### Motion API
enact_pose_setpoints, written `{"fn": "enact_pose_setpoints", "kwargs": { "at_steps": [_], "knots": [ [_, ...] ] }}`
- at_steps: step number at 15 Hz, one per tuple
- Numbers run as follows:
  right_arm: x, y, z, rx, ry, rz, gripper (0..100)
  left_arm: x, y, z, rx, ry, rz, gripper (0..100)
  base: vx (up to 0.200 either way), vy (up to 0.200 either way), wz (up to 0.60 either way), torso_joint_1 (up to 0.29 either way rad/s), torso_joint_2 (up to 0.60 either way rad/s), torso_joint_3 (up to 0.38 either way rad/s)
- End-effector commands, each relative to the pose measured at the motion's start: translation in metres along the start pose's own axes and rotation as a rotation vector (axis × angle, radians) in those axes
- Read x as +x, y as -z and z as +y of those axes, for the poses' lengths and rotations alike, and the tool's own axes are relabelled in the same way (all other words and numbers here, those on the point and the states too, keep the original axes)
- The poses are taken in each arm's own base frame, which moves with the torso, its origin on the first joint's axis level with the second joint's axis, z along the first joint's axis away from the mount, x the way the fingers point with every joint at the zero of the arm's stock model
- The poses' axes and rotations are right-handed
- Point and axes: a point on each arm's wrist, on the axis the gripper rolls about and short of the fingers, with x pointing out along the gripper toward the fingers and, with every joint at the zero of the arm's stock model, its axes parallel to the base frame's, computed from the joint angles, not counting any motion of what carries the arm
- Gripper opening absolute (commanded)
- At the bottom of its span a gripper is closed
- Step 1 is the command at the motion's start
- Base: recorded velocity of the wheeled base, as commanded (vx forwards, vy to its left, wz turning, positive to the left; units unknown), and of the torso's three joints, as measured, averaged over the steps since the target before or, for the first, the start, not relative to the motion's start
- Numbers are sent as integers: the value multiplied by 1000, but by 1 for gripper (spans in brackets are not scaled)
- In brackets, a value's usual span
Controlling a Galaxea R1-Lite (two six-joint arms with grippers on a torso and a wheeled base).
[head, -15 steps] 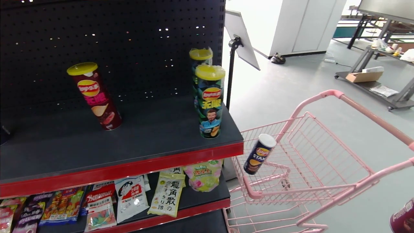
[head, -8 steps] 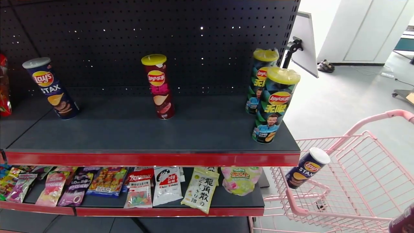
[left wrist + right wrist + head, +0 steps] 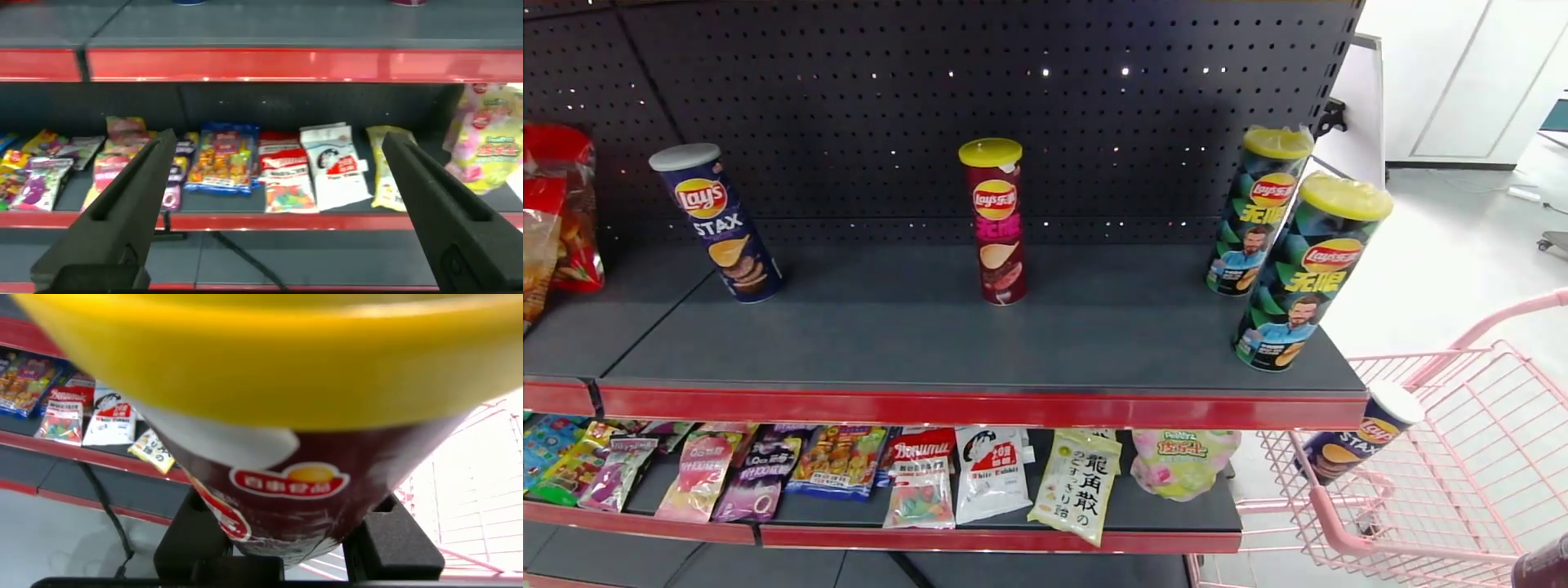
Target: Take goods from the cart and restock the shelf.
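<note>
1. Currently the left gripper (image 3: 275, 143) hangs wide and empty before the snack bags (image 3: 221, 159).
2. The upper shelf (image 3: 890, 343) has bare room beside a standing maroon can (image 3: 996, 220).
3. The cart (image 3: 1327, 516) holds a blue can (image 3: 1356, 437).
4. The right gripper (image 3: 294, 543) clamps a maroon tube (image 3: 310, 474) low beside the cart. I judge this the carrying step; next, lift it and stand it beside its match.

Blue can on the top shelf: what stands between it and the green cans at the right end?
Head view: one maroon can stands upright between the blue can and the green cans; the shelf around it is bare.
</note>
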Motion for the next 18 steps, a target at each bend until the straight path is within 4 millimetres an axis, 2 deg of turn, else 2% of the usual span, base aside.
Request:
{"fn": "enact_pose_setpoints", "kwargs": {
  "at_steps": [1,7,10,18],
  "knots": [
    [-4,6,1,-3,7,-15,0,0,0,0,0,-1,1,100,0,200,0,2,2,2],
    [-8,9,2,-5,-14,-35,0,0,0,0,0,-1,1,100,0,200,0,5,0,3],
    [-10,10,2,-7,-16,-46,0,0,0,0,0,-1,1,100,0,0,0,0,0,0],
    [-10,12,3,-11,-34,-47,0,0,0,0,0,-1,1,100,200,0,0,1,3,5]
  ]
}}
